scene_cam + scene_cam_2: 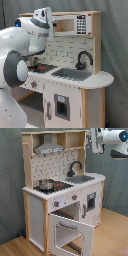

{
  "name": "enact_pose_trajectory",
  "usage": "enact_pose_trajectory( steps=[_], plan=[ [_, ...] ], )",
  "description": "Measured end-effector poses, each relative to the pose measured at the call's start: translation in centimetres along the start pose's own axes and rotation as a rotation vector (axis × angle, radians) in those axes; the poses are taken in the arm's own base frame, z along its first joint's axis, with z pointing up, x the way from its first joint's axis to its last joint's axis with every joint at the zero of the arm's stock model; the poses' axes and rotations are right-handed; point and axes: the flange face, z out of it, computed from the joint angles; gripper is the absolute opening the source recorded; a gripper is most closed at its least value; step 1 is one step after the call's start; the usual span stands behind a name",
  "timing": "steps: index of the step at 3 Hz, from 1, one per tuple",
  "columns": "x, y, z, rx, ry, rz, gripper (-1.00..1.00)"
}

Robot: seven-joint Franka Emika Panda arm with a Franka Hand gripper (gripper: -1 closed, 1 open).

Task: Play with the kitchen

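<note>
The kitchen (75,85) (60,203) is a toy of white panels and light wood, seen in both exterior views. It has a grey hood (48,147), a black faucet (83,58) (75,167) over a sink (71,74) (83,178), and a red-black stovetop (55,186) carrying a small metal pot (34,62) (46,183). Its oven door (70,230) hangs open and down. My gripper (48,20) (94,141) is up beside the top shelf, above the counter and pushing the microwave door.
A toy microwave panel (82,24) sits in the upper shelf. My white arm (17,55) covers the kitchen's stove end in the first exterior view. Grey curtain (10,178) hangs behind, and wooden floor (112,238) lies in front.
</note>
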Motion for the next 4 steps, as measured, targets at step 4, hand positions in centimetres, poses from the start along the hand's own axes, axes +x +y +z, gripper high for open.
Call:
enact_pose_trajectory(
  steps=[4],
  plan=[
    [4.9,-3.3,7.5,0.092,0.048,-0.017,-1.0]
  ],
)
